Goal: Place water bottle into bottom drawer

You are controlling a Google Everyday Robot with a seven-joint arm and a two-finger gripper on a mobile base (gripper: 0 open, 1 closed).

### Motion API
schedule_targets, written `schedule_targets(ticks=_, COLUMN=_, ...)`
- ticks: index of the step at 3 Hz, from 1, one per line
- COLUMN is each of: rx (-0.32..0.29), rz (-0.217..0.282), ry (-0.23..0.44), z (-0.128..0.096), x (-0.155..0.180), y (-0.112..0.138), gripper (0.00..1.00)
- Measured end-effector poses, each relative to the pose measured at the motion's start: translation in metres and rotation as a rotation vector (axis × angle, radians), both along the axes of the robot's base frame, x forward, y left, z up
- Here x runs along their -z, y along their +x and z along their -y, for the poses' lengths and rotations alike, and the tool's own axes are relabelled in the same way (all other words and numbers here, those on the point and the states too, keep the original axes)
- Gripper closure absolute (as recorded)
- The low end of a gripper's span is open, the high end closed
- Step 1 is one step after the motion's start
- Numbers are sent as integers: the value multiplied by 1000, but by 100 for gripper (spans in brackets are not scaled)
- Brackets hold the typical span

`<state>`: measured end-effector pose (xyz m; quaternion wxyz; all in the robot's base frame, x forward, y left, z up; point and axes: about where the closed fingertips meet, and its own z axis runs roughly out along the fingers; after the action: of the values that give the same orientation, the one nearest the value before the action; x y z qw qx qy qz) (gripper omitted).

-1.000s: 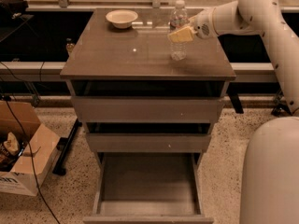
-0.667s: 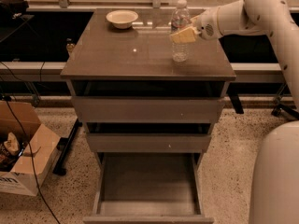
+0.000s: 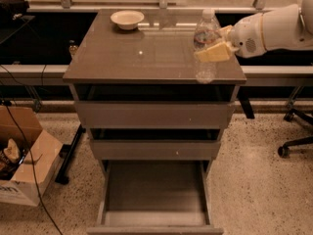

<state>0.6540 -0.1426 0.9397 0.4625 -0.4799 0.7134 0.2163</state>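
Gripper (image 3: pixel 211 45) is over the right front corner of the cabinet top (image 3: pixel 146 58), coming in from the right, its two pale yellow fingers (image 3: pixel 213 53) pinching the bottle (image 3: pixel 203 33) at label height, one in front and one behind. Bottle is upright near that corner, base looks to be off the top, already lifted as far as I can judge. Bottom drawer (image 3: pixel 154 190) is pulled out, empty and well below. Step in hand: carry the lifted bottle out towards the drawer. I'd keep the squeeze light, because thin ribbed clear plastic will likely dent and slip. I'd swing out past the front edge, then go down in front of the two shallower drawers, which stick out a bit. I'd lower it deep before letting go, since a light round bottle will probably roll or tip. Top is smooth, glossy grey-brown and reflects the bottle. Drawer is a plain flat-walled box with no handle. Bottle has a white cap and a pale label. A shallow cream bowl (image 3: pixel 127 19) sits at the back left, well apart. Floor (image 3: pixel 259 180) is speckled stone.
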Motion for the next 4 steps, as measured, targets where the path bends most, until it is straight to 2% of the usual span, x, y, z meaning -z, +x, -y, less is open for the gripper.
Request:
schedule_targets(ticks=1, rx=-43, rz=-44, ry=-23, z=6, x=30, y=-62, gripper=100)
schedule_targets(ticks=2, rx=-50, rz=-104, ry=-18, z=11, x=90, y=-99, gripper=100)
schedule_targets(ticks=3, rx=-21, rz=-131, ry=-17, z=20, x=157, y=-100, gripper=100)
schedule_targets(ticks=4, rx=91, rz=-212, ry=78, z=44, x=230, y=-82, gripper=100)
